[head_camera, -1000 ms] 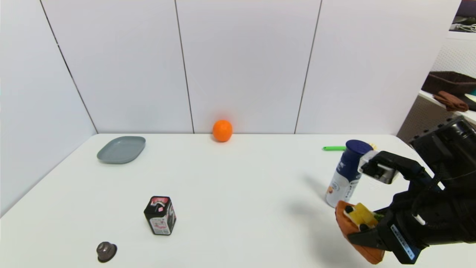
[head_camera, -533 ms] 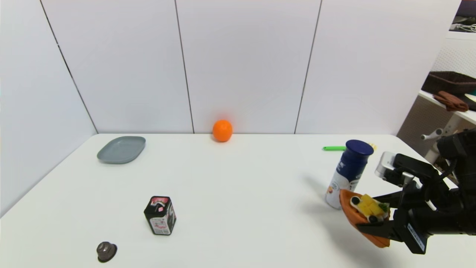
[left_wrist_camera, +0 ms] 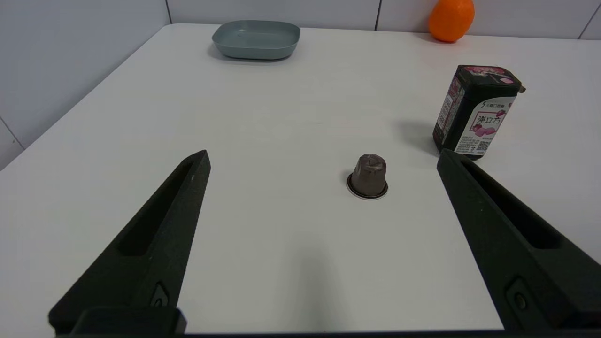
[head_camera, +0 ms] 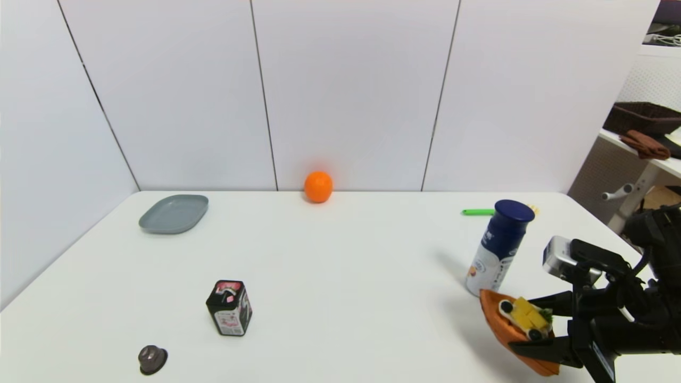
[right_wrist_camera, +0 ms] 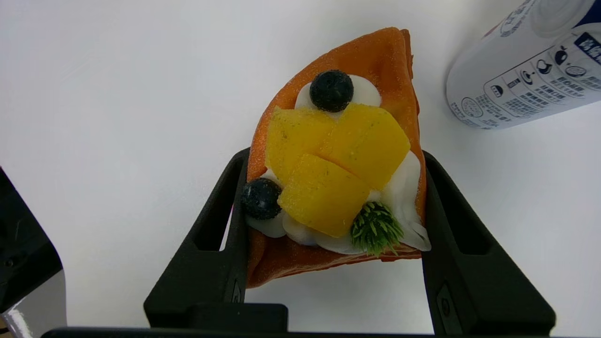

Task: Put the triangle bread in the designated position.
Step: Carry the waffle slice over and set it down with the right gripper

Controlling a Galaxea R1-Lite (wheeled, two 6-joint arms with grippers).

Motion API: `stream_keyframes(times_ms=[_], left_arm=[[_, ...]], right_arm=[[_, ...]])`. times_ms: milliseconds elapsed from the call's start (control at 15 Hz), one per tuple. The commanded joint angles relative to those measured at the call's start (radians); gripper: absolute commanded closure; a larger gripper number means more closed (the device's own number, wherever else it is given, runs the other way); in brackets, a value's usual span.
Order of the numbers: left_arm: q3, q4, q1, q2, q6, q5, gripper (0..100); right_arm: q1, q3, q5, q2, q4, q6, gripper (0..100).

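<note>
The triangle bread [head_camera: 509, 325], an orange-brown wedge with white cream, yellow fruit pieces, black berries and a green sprig, is at the table's front right, just in front of the blue-and-white bottle. My right gripper [head_camera: 524, 325] is shut on it, one black finger against each side of the triangle bread [right_wrist_camera: 335, 155]; in the wrist view the right gripper [right_wrist_camera: 333, 157] points down at plain white tabletop [right_wrist_camera: 117, 94] with no marker. Whether the wedge touches the table I cannot tell. My left gripper [left_wrist_camera: 324, 157] stands open and idle over the front left, out of the head view.
A blue-capped white bottle [head_camera: 497, 247] stands close behind the bread, with a green stick [head_camera: 477, 211] beyond it. A round orange [head_camera: 318, 186] sits at the back wall and a grey plate [head_camera: 174, 213] at back left. A black carton [head_camera: 229, 307] and brown capsule [head_camera: 152, 359] occupy the front left.
My right arm has drawn back to the right and lowered, bringing the held bread down toward the tabletop. The wrist camera block no longer overlaps the bottle. Nothing else moved.
</note>
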Motion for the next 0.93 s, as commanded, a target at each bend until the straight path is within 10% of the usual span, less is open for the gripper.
stream_keyframes(times_ms=[67, 733, 800, 933], left_arm=[[0.000, 0.000, 0.000, 0.001, 0.000, 0.000, 0], [0.000, 0.000, 0.000, 0.001, 0.000, 0.000, 0], [0.000, 0.000, 0.000, 0.001, 0.000, 0.000, 0], [0.000, 0.000, 0.000, 0.001, 0.000, 0.000, 0]], right_arm=[[-0.002, 0.021, 0.005, 0.019, -0.023, -0.008, 100], [-0.032, 0.058, 0.004, 0.094, -0.109, -0.007, 100], [-0.032, 0.055, 0.004, 0.102, -0.111, -0.007, 0], [-0.034, 0.052, 0.004, 0.105, -0.111, -0.007, 0]])
